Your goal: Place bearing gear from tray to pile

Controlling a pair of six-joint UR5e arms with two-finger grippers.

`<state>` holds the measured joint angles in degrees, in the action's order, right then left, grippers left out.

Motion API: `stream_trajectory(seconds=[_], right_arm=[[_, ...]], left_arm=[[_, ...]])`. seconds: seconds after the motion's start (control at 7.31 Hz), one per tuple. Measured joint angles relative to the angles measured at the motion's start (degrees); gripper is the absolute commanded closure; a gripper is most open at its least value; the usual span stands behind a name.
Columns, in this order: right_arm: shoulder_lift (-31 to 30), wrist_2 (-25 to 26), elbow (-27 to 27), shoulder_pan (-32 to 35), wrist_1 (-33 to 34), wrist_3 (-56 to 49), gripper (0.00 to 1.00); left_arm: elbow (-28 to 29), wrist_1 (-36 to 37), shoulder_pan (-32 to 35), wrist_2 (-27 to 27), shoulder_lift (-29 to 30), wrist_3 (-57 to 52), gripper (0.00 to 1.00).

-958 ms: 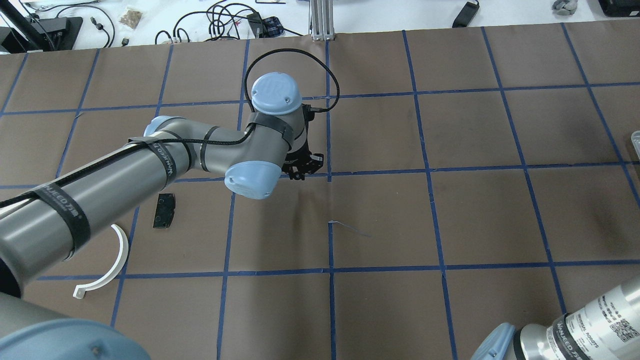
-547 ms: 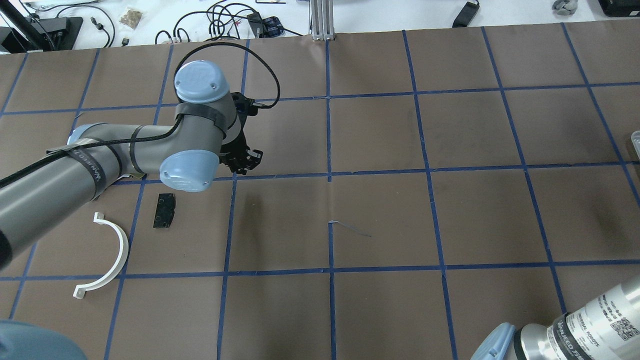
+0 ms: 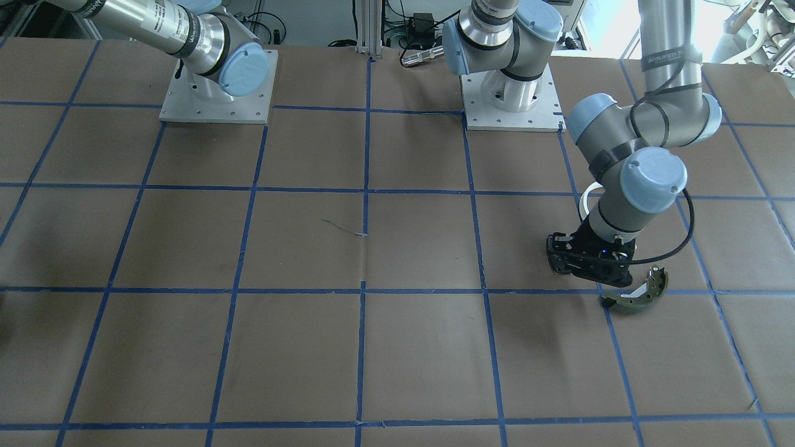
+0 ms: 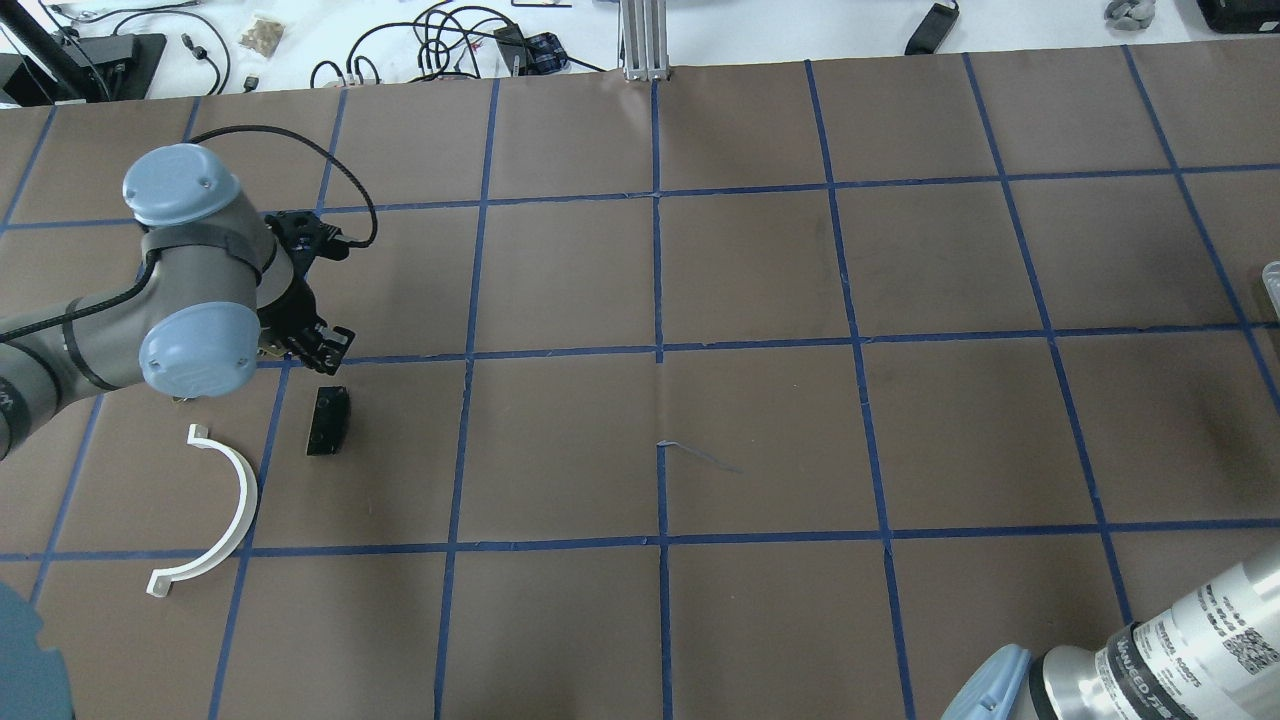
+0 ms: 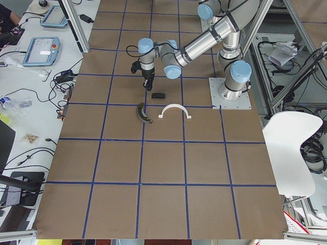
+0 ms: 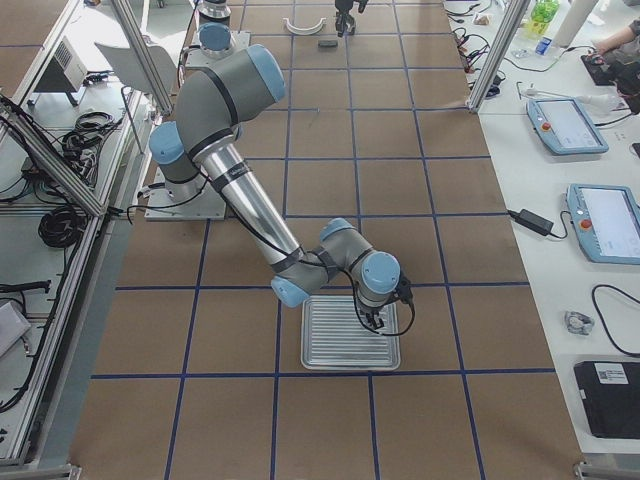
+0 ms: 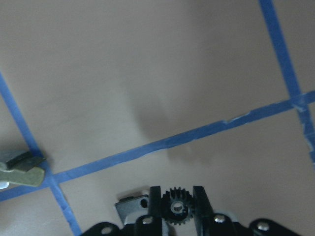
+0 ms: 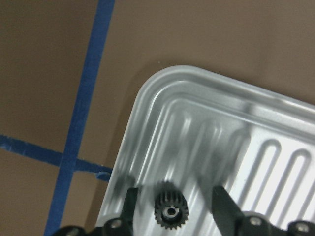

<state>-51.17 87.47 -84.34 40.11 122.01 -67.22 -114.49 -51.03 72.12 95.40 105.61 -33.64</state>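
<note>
Toward the left edge of the overhead view the left gripper (image 4: 318, 343) hangs over the brown gridded surface (image 4: 760, 430), right at a blue tape line. At the bottom centre of its wrist view the jaws pinch a small black gear (image 7: 177, 210) by its toothed rim, above the paper. Just below the gripper in the overhead frame lies a black pad (image 4: 329, 420), and to the lower left of that a white half-ring (image 4: 246, 495). In the right half of the front view an olive brake shoe (image 3: 624, 304) lies just beside the gripper, on a tape line. The right gripper (image 8: 173, 199) is over a corner of a ribbed metal tray (image 8: 211, 103), jaws spread wide on either side of a second gear (image 8: 168, 212) sitting in the tray — neither jaw touches it
</note>
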Motion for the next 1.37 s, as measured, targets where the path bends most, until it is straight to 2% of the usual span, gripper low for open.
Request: stream_trajectory(seconds=[0.27, 0.41, 0.55, 0.96, 1.37], right_arm=[[-0.1, 0.4, 0.0, 0.0, 0.0, 0.1, 0.82], [-0.2, 0.5, 0.0, 0.0, -0.1, 0.2, 0.94], [-0.6, 0.5, 0.0, 0.1, -0.2, 0.4, 0.97], [-6.3, 0.6, -0.7, 2.8, -3.4, 4.2, 0.98], [-10.9, 1.7, -1.9, 13.5, -6.3, 20.1, 1.0]], left_arm=[[-2.5, 1.4, -5.2, -0.3, -0.1, -1.4, 1.0], [-3.2, 2.6, -5.9, -1.2, 0.3, -1.4, 0.69], [-3.5, 3.1, -6.3, -2.4, 0.6, -1.5, 0.01], [-3.3, 3.4, -6.5, -3.1, 0.9, -2.0, 0.0], [-2.4, 3.3, -4.9, -3.7, 0.0, -1.0, 0.0]])
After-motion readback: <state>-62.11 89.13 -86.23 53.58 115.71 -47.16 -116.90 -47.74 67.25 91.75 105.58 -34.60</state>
